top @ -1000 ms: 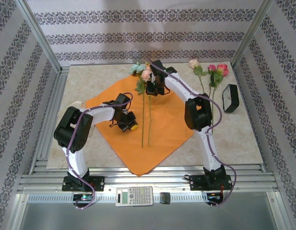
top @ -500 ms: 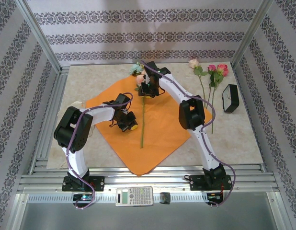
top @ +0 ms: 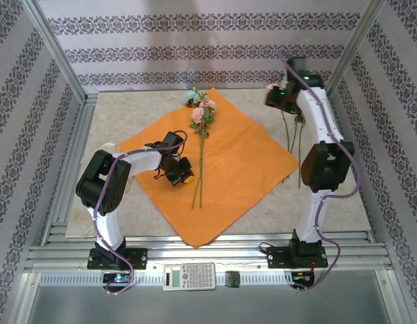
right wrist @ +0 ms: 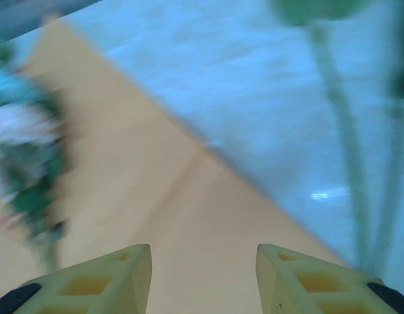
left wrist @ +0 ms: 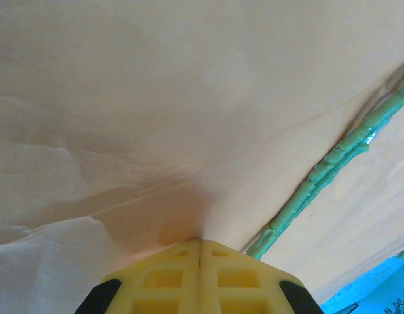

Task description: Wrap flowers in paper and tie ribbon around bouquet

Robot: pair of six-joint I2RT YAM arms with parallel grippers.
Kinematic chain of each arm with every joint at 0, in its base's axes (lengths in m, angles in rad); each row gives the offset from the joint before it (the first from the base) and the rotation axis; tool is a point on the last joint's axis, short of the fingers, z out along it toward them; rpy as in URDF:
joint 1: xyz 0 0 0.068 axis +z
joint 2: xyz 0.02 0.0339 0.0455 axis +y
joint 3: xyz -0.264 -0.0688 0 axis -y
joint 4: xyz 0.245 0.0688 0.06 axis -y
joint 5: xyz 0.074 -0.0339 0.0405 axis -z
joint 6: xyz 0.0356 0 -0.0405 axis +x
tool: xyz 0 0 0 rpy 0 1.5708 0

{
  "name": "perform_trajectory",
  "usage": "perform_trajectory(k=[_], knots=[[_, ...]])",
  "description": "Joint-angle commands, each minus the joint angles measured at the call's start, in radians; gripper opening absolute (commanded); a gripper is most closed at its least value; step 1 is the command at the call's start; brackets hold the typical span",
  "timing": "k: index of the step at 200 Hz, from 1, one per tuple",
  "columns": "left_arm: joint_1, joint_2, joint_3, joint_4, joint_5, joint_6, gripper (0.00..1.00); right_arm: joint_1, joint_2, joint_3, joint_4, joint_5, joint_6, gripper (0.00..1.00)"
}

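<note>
The orange paper (top: 229, 162) lies spread flat on the table. Two flowers (top: 200, 145) rest on it side by side, with pink and pale blue blooms at the far corner and stems pointing toward me. My left gripper (top: 183, 177) is shut, its tips (left wrist: 201, 245) pressed on the paper just left of the green stems (left wrist: 333, 157). My right gripper (top: 276, 98) hangs open and empty at the back right, over the blooms of more flowers (top: 294, 135) lying on the bare table. Its blurred view shows the paper (right wrist: 156, 196) and those stems (right wrist: 349, 144). What looks like the beige ribbon (top: 108, 146) peeks out left of the left arm.
A calculator (top: 189, 275) lies on the front rail between the arm bases. The right arm's elbow (top: 324, 165) stands over the table's right side. Metal frame posts and patterned walls close in the table on three sides.
The right gripper let go of a flower on the paper and swung from the paper's far corner to the back right. Two stems now lie together. The left arm has not moved.
</note>
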Motion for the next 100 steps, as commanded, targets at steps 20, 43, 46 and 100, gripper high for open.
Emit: perform_trajectory(k=[20, 43, 46, 100], knots=[[-0.011, -0.015, -0.033, 0.037, 0.007, -0.014, 0.0, -0.088, 0.214, 0.086, -0.16, 0.086, -0.072, 0.47], [-0.011, -0.019, -0.035, 0.034, 0.006, -0.017, 0.0, -0.098, 0.291, 0.126, -0.182, 0.121, -0.092, 0.47], [-0.011, -0.018, -0.036, 0.033, 0.006, -0.017, 0.0, -0.099, 0.299, 0.129, -0.183, 0.12, -0.093, 0.47], [-0.011, -0.024, -0.024, 0.007, -0.003, -0.016, 0.0, -0.104, 0.381, 0.143, -0.196, 0.119, -0.128, 0.43]])
